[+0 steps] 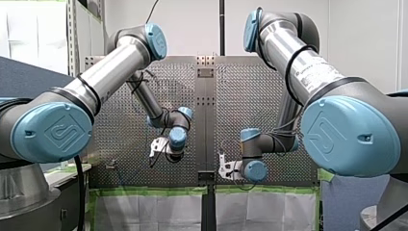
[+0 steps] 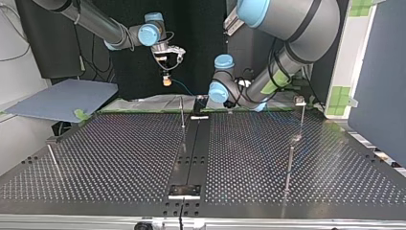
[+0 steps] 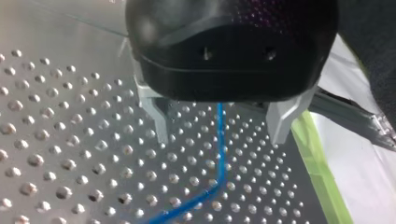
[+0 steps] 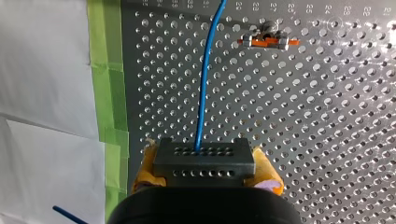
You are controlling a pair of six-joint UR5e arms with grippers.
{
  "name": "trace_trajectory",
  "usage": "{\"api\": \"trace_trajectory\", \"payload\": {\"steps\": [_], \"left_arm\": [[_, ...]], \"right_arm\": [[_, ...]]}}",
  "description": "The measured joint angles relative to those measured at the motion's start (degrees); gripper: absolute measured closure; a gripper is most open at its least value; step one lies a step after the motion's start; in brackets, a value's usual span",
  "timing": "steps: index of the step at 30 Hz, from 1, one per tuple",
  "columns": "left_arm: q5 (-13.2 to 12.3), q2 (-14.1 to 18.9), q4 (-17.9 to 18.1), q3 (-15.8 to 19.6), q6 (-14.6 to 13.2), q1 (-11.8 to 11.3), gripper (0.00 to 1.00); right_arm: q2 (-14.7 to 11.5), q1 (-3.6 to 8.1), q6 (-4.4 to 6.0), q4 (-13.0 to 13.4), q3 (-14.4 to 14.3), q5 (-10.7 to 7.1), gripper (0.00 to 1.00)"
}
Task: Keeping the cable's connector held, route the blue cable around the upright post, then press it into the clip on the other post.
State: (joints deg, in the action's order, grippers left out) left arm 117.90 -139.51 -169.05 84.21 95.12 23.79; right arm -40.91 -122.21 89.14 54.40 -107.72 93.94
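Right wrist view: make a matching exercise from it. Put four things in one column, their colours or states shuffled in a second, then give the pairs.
Things:
1. cable
2. connector
3. tape
4. clip

Colours or states:
A. green
B. orange
C. blue
D. dark grey, gripped by the right tool

Pairs: 1-C, 2-D, 3-A, 4-B

My left arm bends down low. My left gripper has its two metal fingers spread wide apart. My right gripper hangs higher up, its yellow pads squeezing the connector.
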Motion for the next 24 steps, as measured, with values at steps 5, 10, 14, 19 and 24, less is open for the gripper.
{"api": "trace_trajectory", "payload": {"steps": [5,10,14,19,24], "left_arm": [[0.5,-2.6,-0.1,-2.3,2.9,0.7,0.01],[1.3,-4.1,0.2,-4.8,4.9,1.0,0.01],[1.6,-4.4,0.3,-6.4,5.9,1.1,0.01],[1.3,-4.5,0.3,-6.7,6.2,1.0,0.01],[-0.1,-6.5,0.0,-7.0,6.3,1.4,0.01]], "right_arm": [[0.0,-0.04,0.00,-0.1,0.0,-0.24,1.00],[0.0,-0.03,-0.04,-0.2,0.0,-0.51,1.00],[0.0,-0.03,-0.09,-0.2,0.0,-0.61,1.00],[0.0,-0.03,-0.03,0.0,0.0,-1.01,1.00],[0.0,-0.02,0.01,0.3,0.0,-1.32,1.00]]}}
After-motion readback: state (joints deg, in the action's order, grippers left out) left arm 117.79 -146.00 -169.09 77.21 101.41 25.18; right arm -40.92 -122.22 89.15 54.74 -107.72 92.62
